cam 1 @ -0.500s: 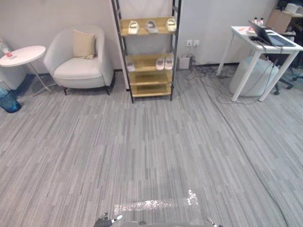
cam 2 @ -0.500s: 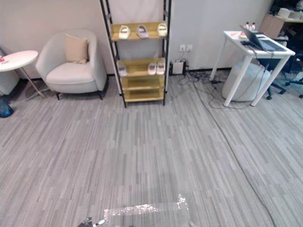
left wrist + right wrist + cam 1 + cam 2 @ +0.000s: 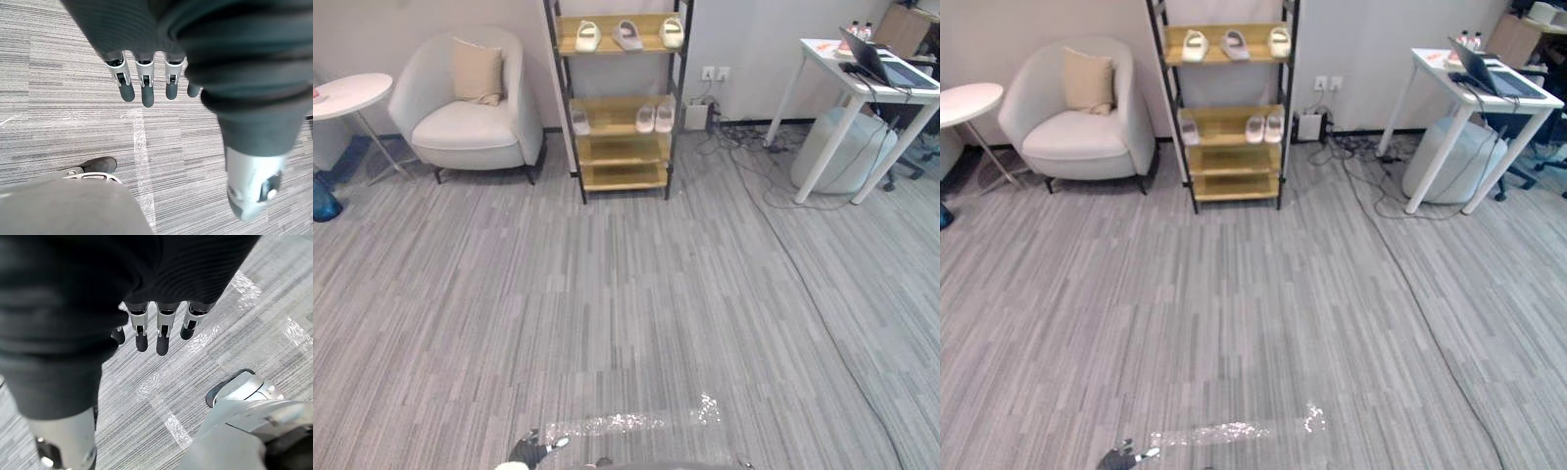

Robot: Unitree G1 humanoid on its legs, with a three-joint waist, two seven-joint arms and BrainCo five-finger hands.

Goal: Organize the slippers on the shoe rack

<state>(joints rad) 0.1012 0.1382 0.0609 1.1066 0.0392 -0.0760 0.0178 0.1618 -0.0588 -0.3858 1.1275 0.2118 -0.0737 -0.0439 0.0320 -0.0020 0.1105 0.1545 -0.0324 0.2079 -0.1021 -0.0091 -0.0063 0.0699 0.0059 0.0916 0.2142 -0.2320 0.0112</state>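
Observation:
The shoe rack, black-framed with wooden shelves, stands against the far wall. On its top shelf lie a white slipper, a grey slipper and another white slipper. The second shelf carries a single grey slipper at its left end and a pale pair at its right end. My left hand hangs over the grey carpet, fingers straight, holding nothing. My right hand hangs the same way, open. Both are far from the rack.
A white armchair with a beige cushion stands left of the rack, and a round white side table further left. A white desk with a laptop stands at the right. Cables trail on the carpet.
The head camera's view has shifted a little, so the rack and chair sit slightly higher and further left. Nothing on the rack has moved.

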